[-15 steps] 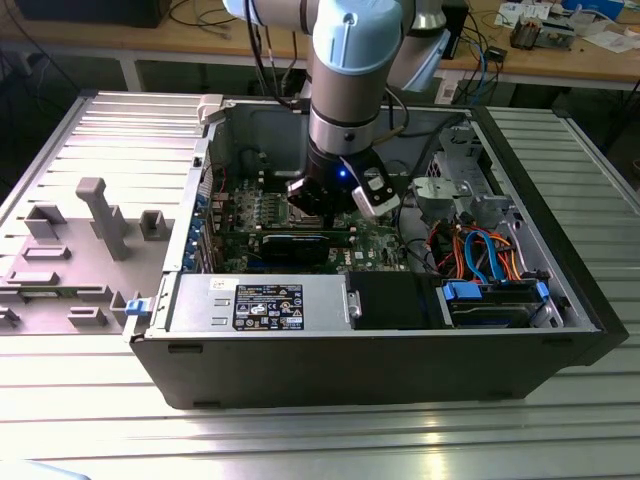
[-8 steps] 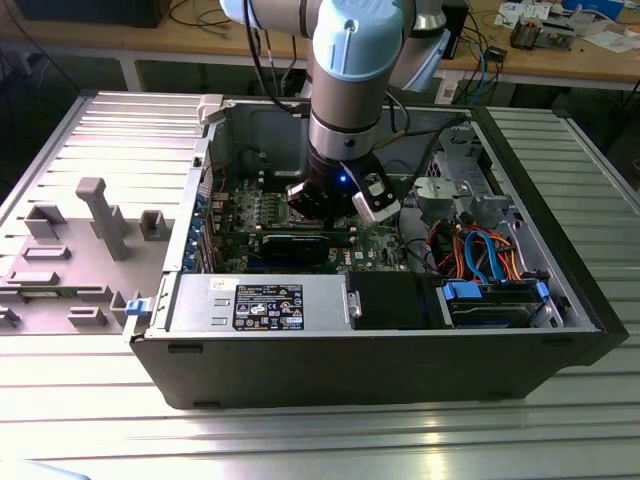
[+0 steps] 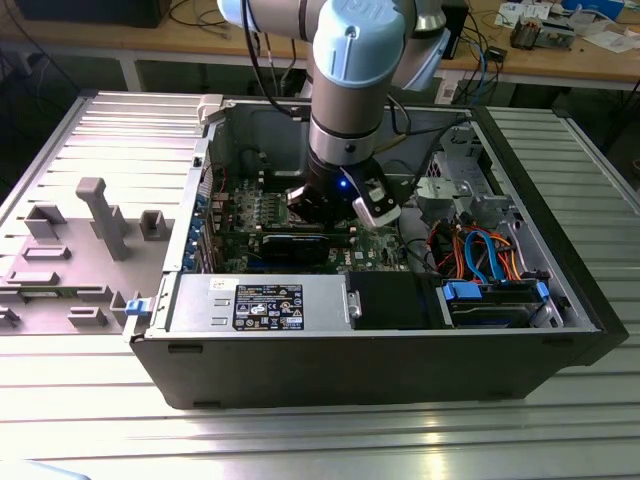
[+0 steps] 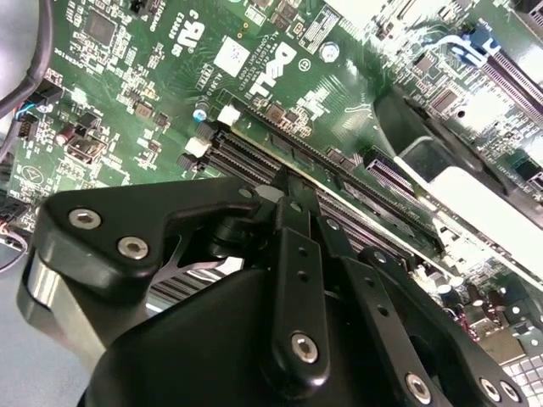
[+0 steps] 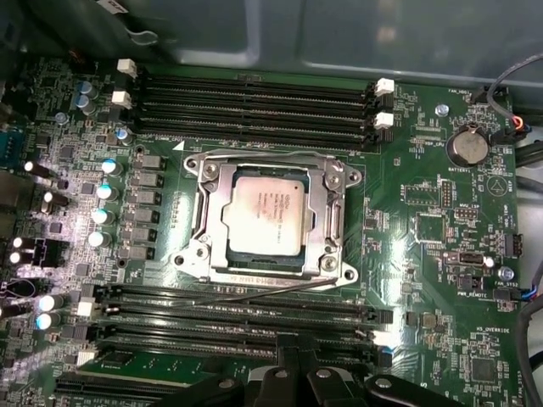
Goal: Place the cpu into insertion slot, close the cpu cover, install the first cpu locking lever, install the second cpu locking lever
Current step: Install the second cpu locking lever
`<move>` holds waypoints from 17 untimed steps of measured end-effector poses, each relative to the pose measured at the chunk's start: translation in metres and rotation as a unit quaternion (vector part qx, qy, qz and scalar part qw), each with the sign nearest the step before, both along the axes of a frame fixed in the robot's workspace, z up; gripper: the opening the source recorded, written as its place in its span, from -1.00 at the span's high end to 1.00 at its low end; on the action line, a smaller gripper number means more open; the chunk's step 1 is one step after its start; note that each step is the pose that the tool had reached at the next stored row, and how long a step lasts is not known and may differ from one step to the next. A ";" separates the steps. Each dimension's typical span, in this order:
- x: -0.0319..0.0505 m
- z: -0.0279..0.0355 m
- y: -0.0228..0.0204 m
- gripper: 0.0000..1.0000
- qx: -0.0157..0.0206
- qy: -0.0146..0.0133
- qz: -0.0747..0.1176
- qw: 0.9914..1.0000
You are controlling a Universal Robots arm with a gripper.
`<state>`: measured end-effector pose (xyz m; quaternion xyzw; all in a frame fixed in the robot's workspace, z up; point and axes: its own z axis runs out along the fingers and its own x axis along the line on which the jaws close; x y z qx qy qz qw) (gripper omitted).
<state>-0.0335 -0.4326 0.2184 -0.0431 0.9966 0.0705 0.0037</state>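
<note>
**CPU seated and cover down; gripper hangs over the board**

In the first wrist view the cpu point(image 5: 273, 214) lies flat in the insertion slot point(image 5: 336, 273), its dull silver top level and square to the socket, so the placing step looks done. The cpu cover point(image 5: 323, 206) lies down around it, its silvery frame flush on the socket rim with the chip showing through the central cut-out; this seems meant to hold the chip against the contacts. A thin wire lever point(image 5: 254, 294) runs slantwise along the socket edge nearest the gripper, just beside the memory slots point(image 5: 254, 326). It does not look tucked under a catch, so I judge at least this locking lever is not yet installed. A second lever I cannot make out for certain.

In the exterior view the arm reaches down into the open computer case point(image 3: 380, 370), which lies on its side on a ribbed metal counter point(image 3: 90, 420), so the green motherboard point(image 3: 385, 245) faces up for work from above. The gripper point(image 3: 330, 205) hangs low over the middle of the board, near the socket area, to the exterior view's left of the orange and blue cables point(image 3: 480, 250).

In the second wrist view the gripper's black fingers point(image 4: 293, 254) point toward the memory slots, close together with nothing seen between them; I cannot tell whether they are fully closed.
</note>
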 end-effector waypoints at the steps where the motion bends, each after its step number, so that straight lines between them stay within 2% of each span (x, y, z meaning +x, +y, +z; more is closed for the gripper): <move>1: 0.0001 -0.0003 -0.0005 0.79 0.001 0.000 0.000 1.000; 3: 0.0004 -0.0013 -0.0020 0.79 0.002 0.000 0.000 1.000; 5: 0.0004 -0.0022 -0.0043 0.79 0.007 -0.001 0.000 1.000; 6: -0.0002 -0.0014 -0.0050 0.79 0.011 -0.001 0.000 1.000; 7: -0.0005 -0.0006 -0.0054 0.79 0.012 0.000 0.000 1.000; 10: -0.0008 0.0076 -0.0059 0.79 0.014 0.000 0.000 1.000; 12: -0.0007 0.0130 -0.0059 0.79 0.016 0.000 0.000 1.000; 13: -0.0006 0.0137 -0.0057 0.79 0.019 0.000 0.000 1.000; 14: -0.0006 0.0145 -0.0058 0.79 0.026 0.000 0.000 1.000; 16: -0.0006 0.0145 -0.0057 0.79 0.034 0.000 0.000 0.999; 17: -0.0007 0.0145 -0.0056 0.79 0.041 0.000 0.000 0.999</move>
